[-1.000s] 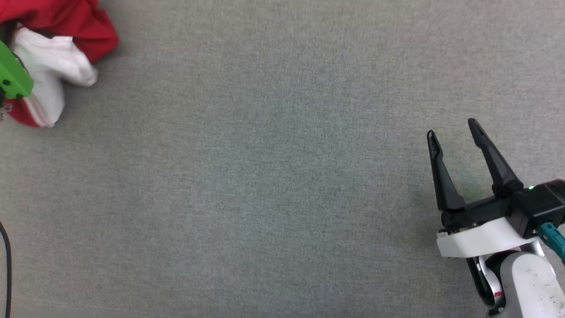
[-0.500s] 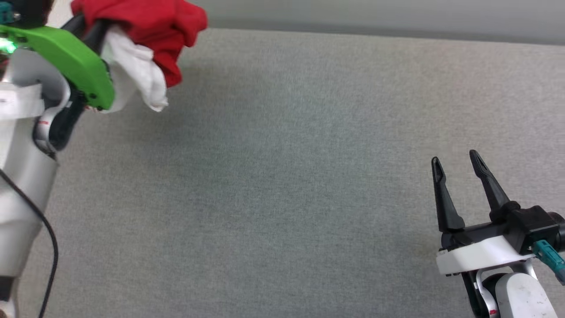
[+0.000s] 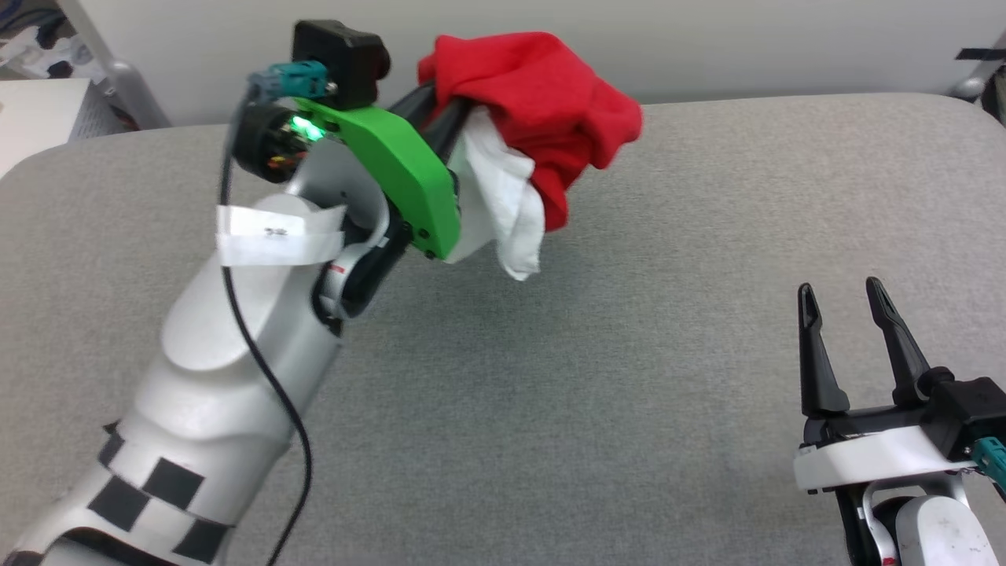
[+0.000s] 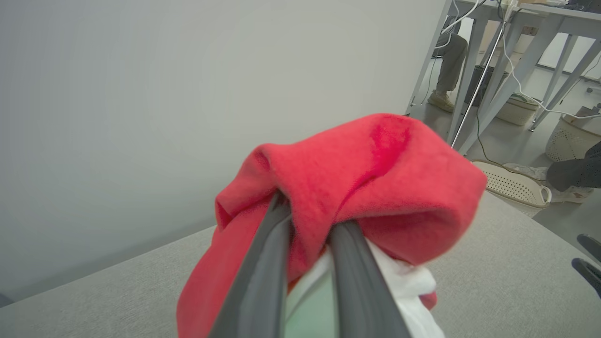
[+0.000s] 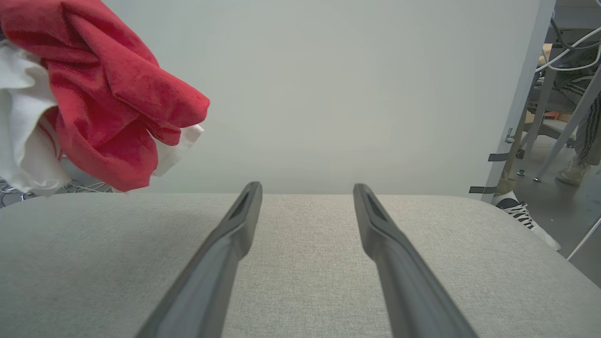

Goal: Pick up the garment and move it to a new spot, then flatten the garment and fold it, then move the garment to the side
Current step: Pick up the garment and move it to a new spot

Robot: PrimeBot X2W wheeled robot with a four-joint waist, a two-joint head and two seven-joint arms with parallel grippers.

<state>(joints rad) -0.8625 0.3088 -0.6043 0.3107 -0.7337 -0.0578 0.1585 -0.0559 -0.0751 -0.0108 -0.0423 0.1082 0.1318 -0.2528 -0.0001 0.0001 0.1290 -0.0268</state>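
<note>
The garment (image 3: 542,110) is a bunched red cloth with white folds hanging under it, held in the air above the grey table (image 3: 629,409) near its far edge. My left gripper (image 3: 448,106) is shut on the garment (image 4: 357,173), its two dark fingers (image 4: 263,263) pinching into the red fabric. From the right wrist the garment (image 5: 98,89) hangs at the upper left. My right gripper (image 3: 845,292) stands open and empty low over the table at the right, its fingers (image 5: 235,234) spread over bare cloth surface.
A pale wall (image 3: 707,39) rises behind the table's rounded far edge. Past the table's right end, table legs (image 4: 474,80), a white basket (image 4: 514,185) on the floor and a person's feet (image 5: 526,218) show. A black cable (image 3: 267,377) runs along my left forearm.
The head camera has swung, bringing the left arm and the table's far edge into view. The left gripper keeps its grip on the garment, which has been carried rightward; the right gripper stays open.
</note>
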